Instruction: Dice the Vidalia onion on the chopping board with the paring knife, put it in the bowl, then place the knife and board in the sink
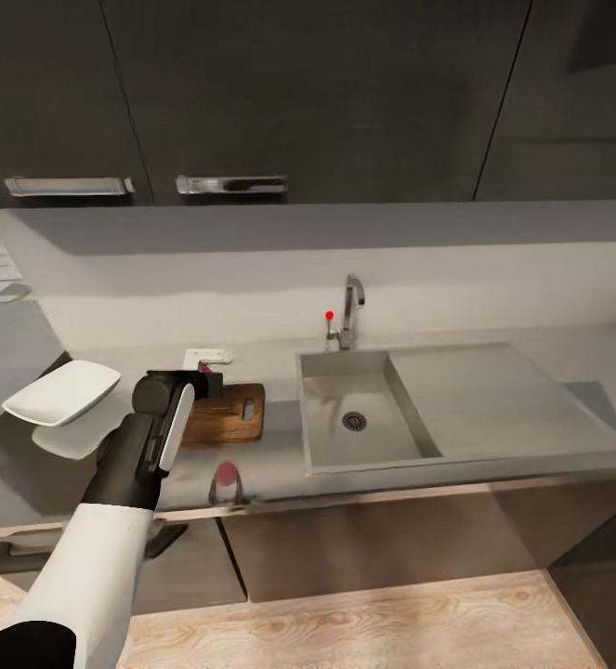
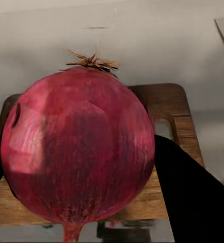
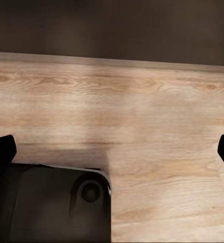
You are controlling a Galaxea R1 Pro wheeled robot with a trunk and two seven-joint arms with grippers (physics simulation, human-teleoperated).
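Observation:
The onion [image 2: 79, 147] is dark red with a dry tuft. My left gripper [image 1: 213, 381] is shut on it, black fingers [image 2: 193, 197] pressing both sides. It hangs just over the left end of the chopping board [image 1: 231, 415], a brown wooden board with a handle slot [image 2: 165, 126]. The white bowl [image 1: 63, 392] sits at the counter's left end. The counter behind the board is bare. The sink [image 1: 373, 451] stands empty to the right. My right gripper [image 3: 114, 152] is open over the wood floor.
The chrome tap [image 1: 352, 311] with a red-tipped lever stands behind the basin, and the drainboard [image 1: 493, 400] lies to its right. Dark wall cabinets [image 1: 308, 93] hang above. The grey countertop [image 1: 270, 465] runs along the front. The robot's dark base [image 3: 56, 202] shows below my right gripper.

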